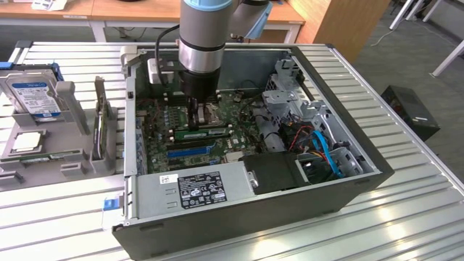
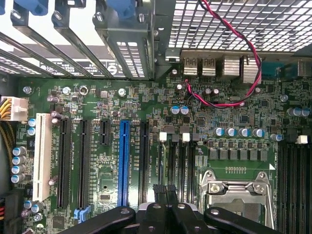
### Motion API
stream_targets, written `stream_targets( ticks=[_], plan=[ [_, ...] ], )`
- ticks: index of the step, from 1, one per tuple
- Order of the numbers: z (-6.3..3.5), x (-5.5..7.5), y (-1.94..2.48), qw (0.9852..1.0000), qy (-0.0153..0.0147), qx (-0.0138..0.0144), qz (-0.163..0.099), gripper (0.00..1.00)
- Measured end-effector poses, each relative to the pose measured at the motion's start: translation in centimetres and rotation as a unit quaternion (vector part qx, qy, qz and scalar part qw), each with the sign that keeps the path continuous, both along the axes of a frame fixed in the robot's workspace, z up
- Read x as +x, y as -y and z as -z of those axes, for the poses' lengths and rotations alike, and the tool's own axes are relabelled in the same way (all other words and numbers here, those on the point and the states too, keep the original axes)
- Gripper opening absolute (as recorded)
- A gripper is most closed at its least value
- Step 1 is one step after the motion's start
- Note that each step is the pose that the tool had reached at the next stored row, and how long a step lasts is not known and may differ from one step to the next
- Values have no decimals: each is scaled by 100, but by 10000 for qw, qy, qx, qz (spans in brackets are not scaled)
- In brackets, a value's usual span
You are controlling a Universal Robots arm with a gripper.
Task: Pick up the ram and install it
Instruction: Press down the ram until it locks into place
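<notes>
The ram (image 1: 203, 132), a narrow green stick, stands on edge along a memory slot of the motherboard, between the CPU socket (image 1: 212, 111) and the blue expansion slot (image 1: 190, 150). My gripper (image 1: 195, 115) hangs inside the open computer case, just above and behind the ram. Whether it touches the ram I cannot tell. In the wrist view the black fingertips of the gripper (image 2: 165, 189) are pressed together over the black memory slots (image 2: 178, 161), with nothing visible between them. There the ram is partly hidden beneath the fingers.
The case (image 1: 362, 179) lies open on a slatted metal table. A power supply (image 1: 195, 187) sits at its front, with drive cages and blue cables (image 1: 326, 152) toward the exterior view's right. A grey fixture (image 1: 73, 109) holding a hard drive (image 1: 32, 95) stands outside the case.
</notes>
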State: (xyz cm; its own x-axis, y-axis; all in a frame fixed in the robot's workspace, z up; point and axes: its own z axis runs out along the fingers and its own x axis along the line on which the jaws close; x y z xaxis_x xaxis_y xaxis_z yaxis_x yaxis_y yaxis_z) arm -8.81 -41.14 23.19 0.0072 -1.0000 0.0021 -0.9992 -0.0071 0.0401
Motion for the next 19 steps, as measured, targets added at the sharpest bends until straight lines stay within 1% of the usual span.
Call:
stream_targets(
  ticks=[19],
  plan=[
    [35,0,0,10000,0,0,0,10]
  ],
)
